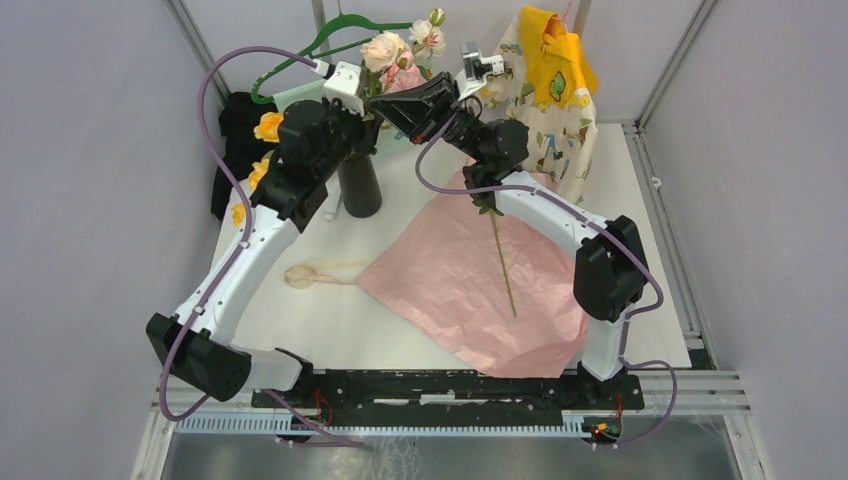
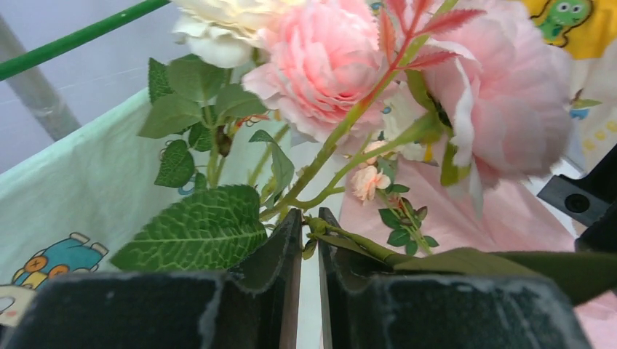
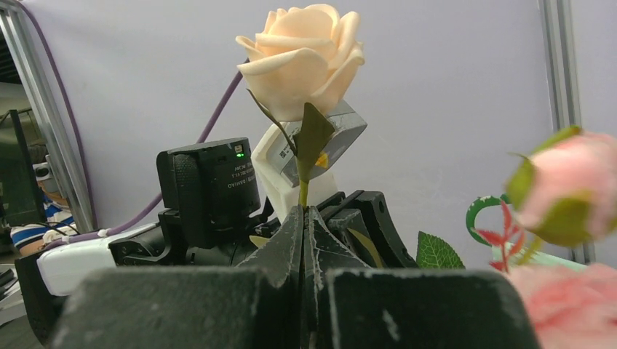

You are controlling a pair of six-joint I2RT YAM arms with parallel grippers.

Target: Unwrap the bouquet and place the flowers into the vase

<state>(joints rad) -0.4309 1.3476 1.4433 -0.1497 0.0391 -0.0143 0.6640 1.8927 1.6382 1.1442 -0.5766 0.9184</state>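
Observation:
The black vase (image 1: 360, 185) stands at the back of the table with pink and cream flowers (image 1: 385, 52) rising above it. My left gripper (image 2: 311, 214) is closed to a narrow gap on a green flower stem (image 2: 364, 246) at its tips, just under the big pink blooms (image 2: 327, 65). My right gripper (image 3: 303, 209) is shut on the thin stem of a cream rose (image 3: 302, 58), which stands upright above its fingers. The pink wrapping paper (image 1: 470, 285) lies spread on the table with one leafy stem (image 1: 503, 270) with a small peach flower across it. Yellow roses (image 1: 266, 128) show left of the left arm.
A beige ribbon (image 1: 320, 273) lies left of the paper. A black cloth bundle (image 1: 235, 140) sits at the back left. A green hanger (image 1: 320, 40) and printed children's clothes (image 1: 550, 90) hang along the back wall, close behind the flowers.

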